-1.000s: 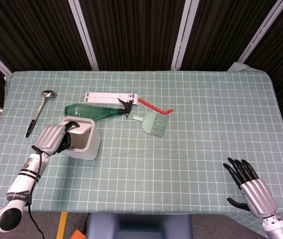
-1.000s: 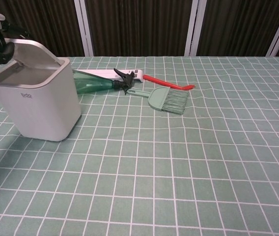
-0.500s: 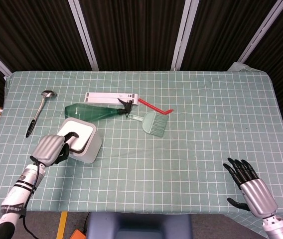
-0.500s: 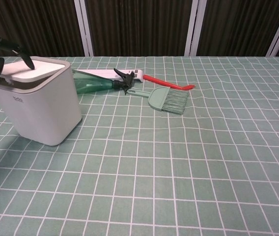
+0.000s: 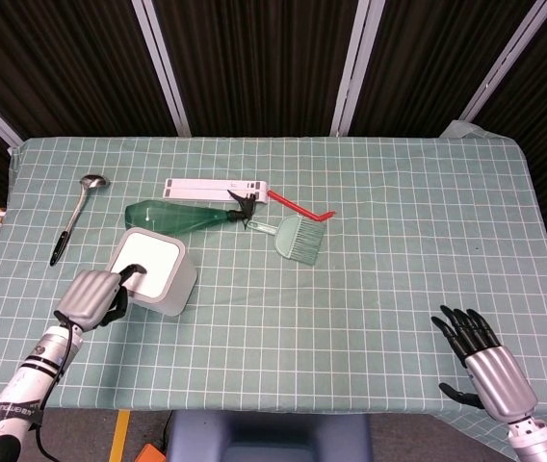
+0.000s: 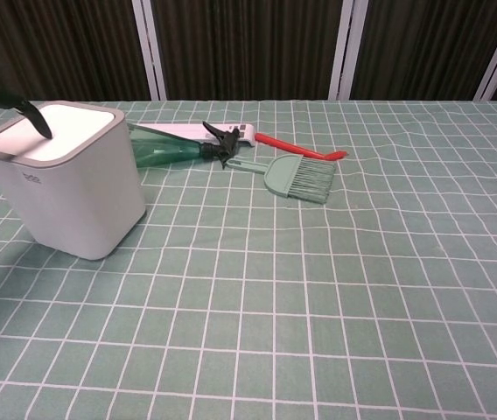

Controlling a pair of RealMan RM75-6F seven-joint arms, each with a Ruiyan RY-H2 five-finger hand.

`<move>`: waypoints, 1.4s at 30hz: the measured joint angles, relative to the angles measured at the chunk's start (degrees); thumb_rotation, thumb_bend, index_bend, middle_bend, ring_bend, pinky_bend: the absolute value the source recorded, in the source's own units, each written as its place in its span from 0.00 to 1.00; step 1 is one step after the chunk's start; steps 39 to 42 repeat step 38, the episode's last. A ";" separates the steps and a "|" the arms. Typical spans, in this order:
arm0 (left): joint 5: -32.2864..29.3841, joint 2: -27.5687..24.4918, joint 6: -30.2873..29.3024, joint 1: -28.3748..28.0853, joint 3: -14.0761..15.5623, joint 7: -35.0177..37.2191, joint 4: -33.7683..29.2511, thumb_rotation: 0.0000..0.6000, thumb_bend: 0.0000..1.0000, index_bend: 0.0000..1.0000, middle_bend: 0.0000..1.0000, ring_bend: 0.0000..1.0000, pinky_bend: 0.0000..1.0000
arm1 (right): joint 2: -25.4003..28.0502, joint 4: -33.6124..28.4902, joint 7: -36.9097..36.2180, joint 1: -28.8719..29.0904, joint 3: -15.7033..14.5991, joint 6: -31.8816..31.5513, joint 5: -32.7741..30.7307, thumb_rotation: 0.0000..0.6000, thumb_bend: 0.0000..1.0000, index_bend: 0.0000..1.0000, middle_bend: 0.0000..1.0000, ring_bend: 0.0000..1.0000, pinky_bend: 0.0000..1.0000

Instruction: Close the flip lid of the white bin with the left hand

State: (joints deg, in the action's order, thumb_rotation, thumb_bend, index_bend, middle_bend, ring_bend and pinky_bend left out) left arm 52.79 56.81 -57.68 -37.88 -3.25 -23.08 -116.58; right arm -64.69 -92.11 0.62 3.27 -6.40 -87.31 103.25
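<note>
You can see a small grey mark on the white bin's (image 6: 73, 192) front, but it's too small to read.

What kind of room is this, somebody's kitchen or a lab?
Most likely a test lab, not a kitchen: two robot hands, left hand and right hand, work over a checked cloth table set with unrelated items, a white bin and spray bottle.

Bin (image 5: 154, 273) before bottle (image 5: 185, 216), brush (image 5: 298, 237) right, spoon (image 5: 73, 224) left.

Silver-backed left hand (image 5: 93, 296) and right hand (image 5: 486, 364), black fingers, white banded forearms.
</note>
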 measured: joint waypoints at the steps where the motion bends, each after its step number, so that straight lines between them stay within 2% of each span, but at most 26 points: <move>1: -0.07 0.09 0.14 -0.03 0.12 -0.07 0.03 1.00 0.84 0.28 1.00 1.00 1.00 | 0.01 0.02 -0.04 -0.01 0.01 -0.04 0.00 1.00 0.18 0.00 0.00 0.00 0.00; 6: -0.51 0.55 1.17 -0.38 0.92 -0.94 0.23 1.00 0.84 0.29 1.00 1.00 1.00 | 0.02 0.09 -0.10 0.04 0.04 0.12 -0.11 1.00 0.18 0.00 0.00 0.00 0.00; 10: 1.07 0.83 -0.46 0.00 0.40 -0.36 0.10 1.00 0.82 0.24 1.00 1.00 1.00 | 0.03 0.04 -0.10 0.05 0.08 0.15 -0.19 1.00 0.18 0.00 0.00 0.00 0.00; 17: 11.27 0.40 -6.50 3.47 -0.94 6.47 -0.91 1.00 0.78 0.17 1.00 0.99 1.00 | 0.03 0.00 0.00 0.03 0.00 0.17 -0.05 1.00 0.18 0.00 0.00 0.00 0.00; 20: 17.92 -0.68 -9.32 6.05 -0.39 10.25 -1.30 1.00 0.72 0.16 0.97 0.89 1.00 | 0.06 -0.02 -0.01 -0.01 -0.04 0.08 0.07 1.00 0.18 0.00 0.00 0.00 0.00; 21: 20.88 -1.22 -10.55 7.30 0.21 11.81 -1.31 1.00 0.67 0.17 0.91 0.81 1.00 | 0.05 -0.02 -0.01 -0.01 -0.06 0.08 0.11 1.00 0.18 0.00 0.00 0.00 0.00; 22: 23.25 -1.59 -11.57 8.35 0.83 13.01 -1.21 1.00 0.62 0.18 0.79 0.67 0.92 | 0.06 -0.02 0.00 -0.01 -0.09 0.07 0.17 1.00 0.18 0.00 0.00 0.00 0.00; 23: 25.77 -1.91 -12.62 9.45 1.61 14.29 -0.94 1.00 0.58 0.18 0.63 0.51 0.78 | 0.06 -0.03 0.04 -0.01 -0.15 0.10 0.25 1.00 0.18 0.00 0.00 0.00 0.00; 25: 32.17 -2.54 -15.20 12.30 4.13 17.56 0.49 1.00 0.50 0.17 0.19 0.11 0.29 | 0.03 -0.05 0.09 -0.01 -0.26 0.17 0.37 1.00 0.18 0.00 0.00 0.00 0.00; 27: 38.66 -2.71 -18.71 16.08 7.37 20.36 3.51 1.00 0.47 0.17 0.02 0.00 0.09 | -0.02 -0.05 0.15 -0.02 -0.36 0.17 0.58 1.00 0.18 0.00 0.00 0.00 0.00; 28: 41.07 -2.51 -20.55 17.85 8.63 21.17 5.30 1.00 0.45 0.17 0.00 0.00 0.03 | -0.03 -0.04 0.18 -0.02 -0.40 0.15 0.68 1.00 0.18 0.00 0.00 0.00 0.00; 30: 44.89 -1.04 -25.17 21.86 10.53 22.31 10.38 1.00 0.44 0.17 0.00 0.00 0.00 | -0.01 0.05 0.16 -0.02 -0.44 0.11 0.78 1.00 0.18 0.00 0.00 0.00 0.00; 33: 46.93 2.63 -30.38 26.69 12.22 23.26 18.60 1.00 0.43 0.14 0.00 0.00 0.00 | 0.01 0.14 0.08 0.01 -0.24 0.08 0.48 1.00 0.18 0.00 0.00 0.00 0.00; 36: 48.12 4.85 -32.17 29.01 13.16 24.36 23.90 1.00 0.42 0.12 0.00 0.00 0.00 | 0.19 0.01 -0.46 -0.05 -0.25 -0.21 0.52 1.00 0.18 0.00 0.00 0.00 0.00; 42: 48.15 5.52 -32.28 29.66 13.32 25.77 24.84 1.00 0.42 0.12 0.00 0.00 0.00 | 0.30 0.08 -0.39 -0.19 -0.36 -0.63 0.93 1.00 0.18 0.00 0.00 0.00 0.00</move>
